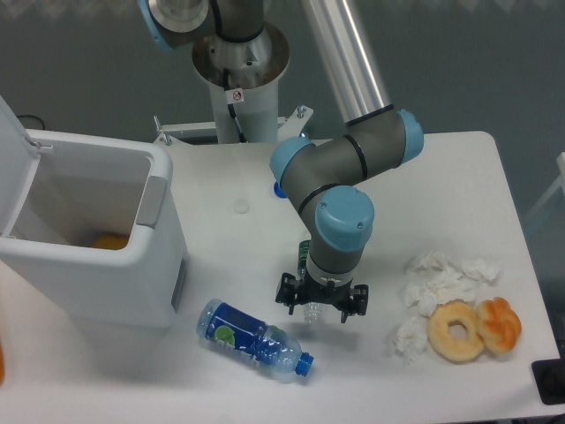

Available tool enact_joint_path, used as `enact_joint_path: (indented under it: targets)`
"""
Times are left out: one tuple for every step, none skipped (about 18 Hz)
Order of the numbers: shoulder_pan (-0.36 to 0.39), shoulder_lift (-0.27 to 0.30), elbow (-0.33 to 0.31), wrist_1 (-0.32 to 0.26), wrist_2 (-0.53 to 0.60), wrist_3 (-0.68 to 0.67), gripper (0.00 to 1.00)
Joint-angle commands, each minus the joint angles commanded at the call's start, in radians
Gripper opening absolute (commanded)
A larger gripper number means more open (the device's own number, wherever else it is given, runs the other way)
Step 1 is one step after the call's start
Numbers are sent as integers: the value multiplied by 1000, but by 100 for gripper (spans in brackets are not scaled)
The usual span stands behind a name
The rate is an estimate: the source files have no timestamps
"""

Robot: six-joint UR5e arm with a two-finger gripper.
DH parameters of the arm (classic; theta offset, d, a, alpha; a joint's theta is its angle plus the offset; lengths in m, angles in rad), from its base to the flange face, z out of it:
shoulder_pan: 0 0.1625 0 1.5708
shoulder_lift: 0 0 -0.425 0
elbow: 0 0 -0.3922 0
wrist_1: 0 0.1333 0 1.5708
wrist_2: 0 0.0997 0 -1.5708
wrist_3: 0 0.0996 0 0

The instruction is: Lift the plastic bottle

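Presently, item by item. My tool (322, 307) is hanging over the middle front of the white worktop (459, 177), its two fingers open around the plastic bottle (312, 309), which is sitting between them. Only the bottle's clear, narrow neck is showing below the tool, with a sliver of dark green beside the wrist; the rest is hiding behind my arm.

Edges and room:
- Left: a white bin (97, 238) with its lid up is standing well apart from the tool; something orange is lying inside.
- Front left: a larger bottle (252, 338) with blue label and blue cap is lying on its side, near the tool but not touching it.
- Right: crumpled tissues (441, 283) and two doughnuts (477, 329) are sitting near the right edge, apart from the tool.
- Front: a bare strip of worktop is running between the tool and the front edge.
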Motion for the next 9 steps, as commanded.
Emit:
enact_joint_path:
  targets:
    - [-8, -9, 2, 2, 2, 2, 100]
    - [-14, -12, 2, 2, 6, 2, 100]
    - [-14, -14, 2, 2, 12, 2, 100]
    - [-14, -15, 2, 2, 14, 2, 100]
    - [-14, -15, 2, 2, 14, 2, 100]
    - [-14, -15, 2, 2, 15, 2, 100]
    - [-14, -15, 2, 0, 18, 2, 100]
    - [-15, -15, 0, 0, 18, 0, 100]
    - [-15, -15, -6, 0, 18, 0, 100]
